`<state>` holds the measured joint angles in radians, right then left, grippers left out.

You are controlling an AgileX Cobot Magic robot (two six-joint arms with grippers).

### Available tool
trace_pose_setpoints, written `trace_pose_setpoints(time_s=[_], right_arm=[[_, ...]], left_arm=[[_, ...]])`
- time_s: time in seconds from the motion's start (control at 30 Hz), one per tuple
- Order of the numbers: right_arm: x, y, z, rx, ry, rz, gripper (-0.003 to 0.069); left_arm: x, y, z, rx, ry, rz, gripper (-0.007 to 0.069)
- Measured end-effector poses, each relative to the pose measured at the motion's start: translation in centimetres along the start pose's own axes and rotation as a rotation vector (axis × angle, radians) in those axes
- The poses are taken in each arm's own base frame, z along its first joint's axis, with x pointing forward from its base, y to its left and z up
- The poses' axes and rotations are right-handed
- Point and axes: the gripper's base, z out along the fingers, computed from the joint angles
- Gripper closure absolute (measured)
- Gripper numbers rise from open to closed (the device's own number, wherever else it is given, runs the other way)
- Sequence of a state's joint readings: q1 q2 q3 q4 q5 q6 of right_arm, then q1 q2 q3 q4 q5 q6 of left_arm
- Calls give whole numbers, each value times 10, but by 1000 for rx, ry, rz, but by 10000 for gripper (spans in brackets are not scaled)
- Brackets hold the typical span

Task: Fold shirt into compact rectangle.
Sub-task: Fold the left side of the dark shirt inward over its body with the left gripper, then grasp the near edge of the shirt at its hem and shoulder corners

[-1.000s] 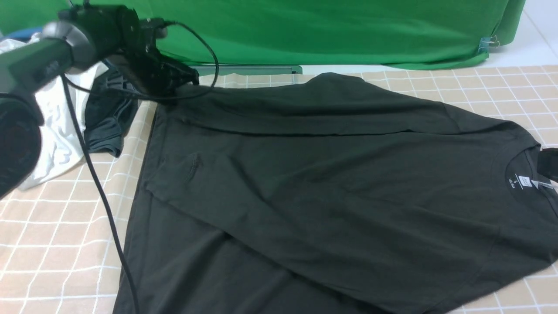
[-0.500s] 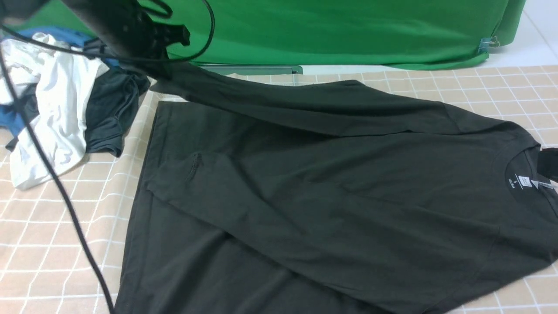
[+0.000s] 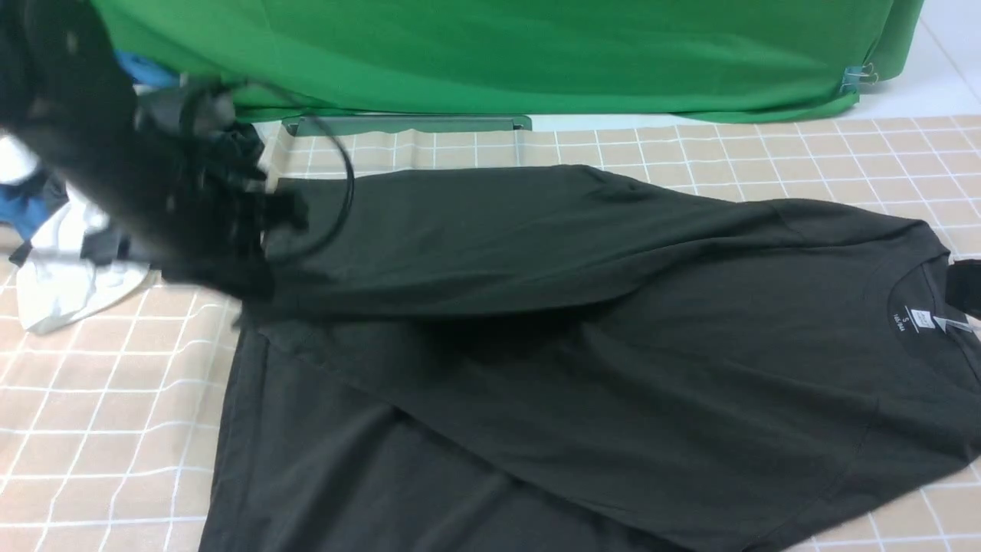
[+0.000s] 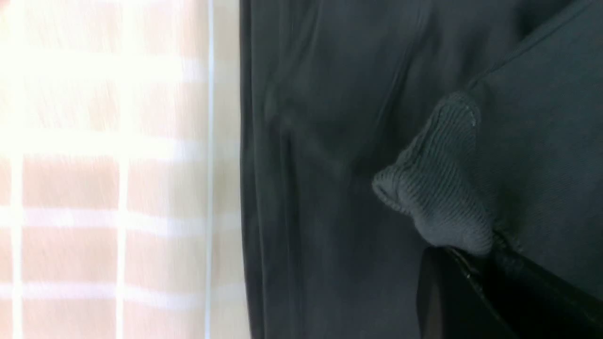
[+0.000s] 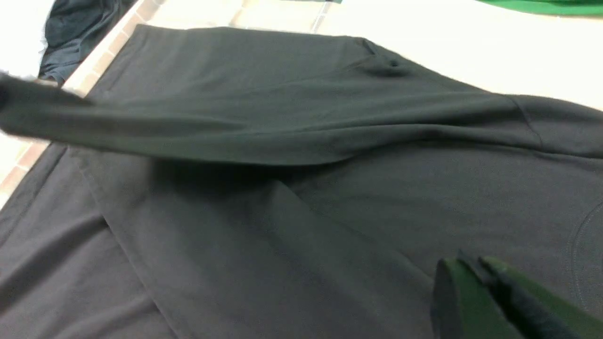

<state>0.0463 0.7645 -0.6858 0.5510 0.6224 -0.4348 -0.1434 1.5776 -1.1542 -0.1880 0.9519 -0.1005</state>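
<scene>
The black shirt [image 3: 582,368] lies spread on the checked cloth, with its collar and white label [image 3: 923,320] at the right. My left gripper [image 3: 264,257], blurred by motion, is shut on the ribbed cuff [image 4: 440,193] of the far sleeve [image 3: 475,245]. The sleeve hangs stretched across the shirt's body, just above it. In the left wrist view the cuff bulges out of the left gripper [image 4: 471,258]. My right gripper [image 5: 471,264] is shut with nothing in it and hovers over the chest beside the collar. It shows at the right edge of the front view as a dark gripper [image 3: 967,285].
A pile of other clothes lies at the far left: a white garment [image 3: 65,303], a dark grey one [image 5: 75,40] and something blue [image 3: 27,211]. A green backdrop [image 3: 536,54] closes the far side. The peach checked cloth [image 3: 100,399] covers the table.
My left gripper rose from the far left corner with the cuff, then swung toward me and down. The sleeve now crosses the shirt's body. The right gripper has stayed put.
</scene>
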Motion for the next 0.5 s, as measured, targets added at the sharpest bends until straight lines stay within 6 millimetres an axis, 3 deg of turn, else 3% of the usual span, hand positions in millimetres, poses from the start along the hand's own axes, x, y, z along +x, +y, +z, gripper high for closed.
trace_pose_setpoints(time_s=[0.17,0.3,0.4,0.43,0.5], right_arm=[[-1,0,0,3,-6,-4,583],[-1,-1,0,6,-12,-5,578],[-1,-1,0,7,-15,-6,569],[-1,-1,0,7,-15,-6,569],[-1,-1,0,6,-14,-6,568]], left_arm=[[32,10,26,-16,72,-30,567],[40,12,33,-21,107,-19,522],[43,12,32,-17,141,3,393],[43,12,32,-17,147,2,384],[58,12,33,-32,275,22,302]])
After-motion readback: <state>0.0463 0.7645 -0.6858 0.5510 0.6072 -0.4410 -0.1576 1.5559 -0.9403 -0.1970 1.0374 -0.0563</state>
